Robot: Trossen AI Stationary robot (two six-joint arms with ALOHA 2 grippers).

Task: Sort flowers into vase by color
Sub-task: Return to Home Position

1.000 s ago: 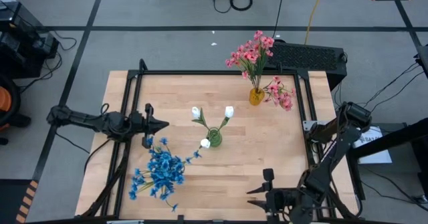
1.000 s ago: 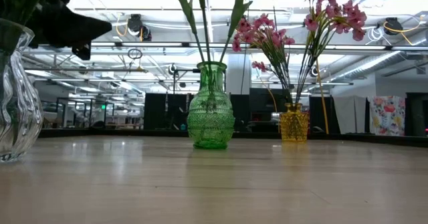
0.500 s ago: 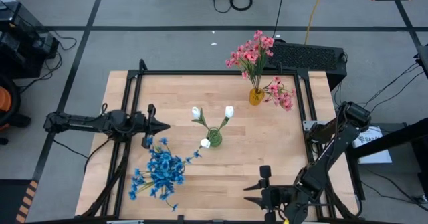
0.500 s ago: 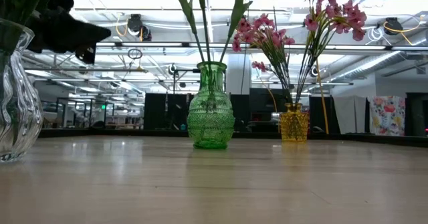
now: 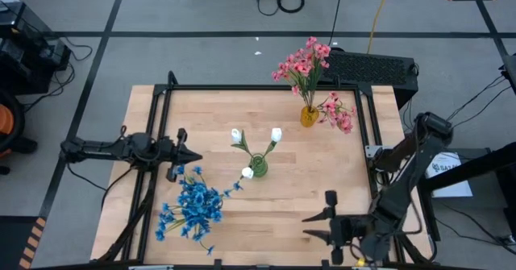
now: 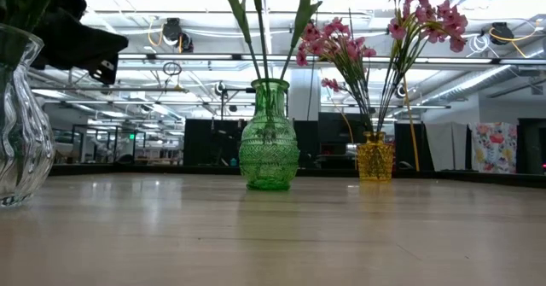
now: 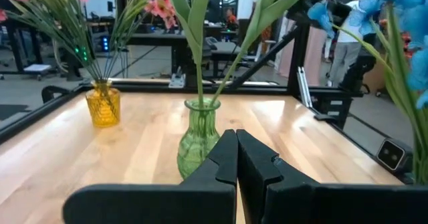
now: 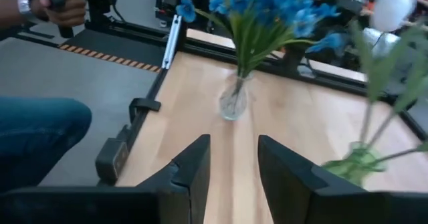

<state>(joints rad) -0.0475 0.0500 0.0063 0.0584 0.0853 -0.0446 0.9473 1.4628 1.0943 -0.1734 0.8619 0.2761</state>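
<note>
Flowers (image 5: 197, 199) stood sorted by colour on your table (image 5: 347, 181), each shade in a vase of its own. The blue clusters (image 8: 261, 7) filled the transparent vase (image 8: 233, 103) on the left arm's side. The white buds (image 5: 276, 135) rose from the green vase (image 6: 269, 141) near the middle. The pink sprays (image 5: 302, 64) sat in the yellow vase (image 5: 309, 117) at the far edge, one of them leaning low toward the right arm's side. The three vases were well apart, which I judged left you room to bring an arm to one without brushing another.

Your left gripper (image 5: 197, 155) hung above the wood just beside the blue blossoms. Its jaws were pressed together on nothing and it pointed toward the green vase. Your right gripper (image 5: 306, 226) hung high at the table's edge on its own side, jaws apart with only bare wood between them, facing the transparent vase from well off.

Every stem I could make out was already in a vase, so the sorting looked finished and empty jaws suited a retreat to rest. The left arm was the one to mind, because a sideways drift could have caught a blue spray and tipped the vase, so a straight pull back seemed safest. A person (image 8: 33, 137) sat just off the table near the right arm.
</note>
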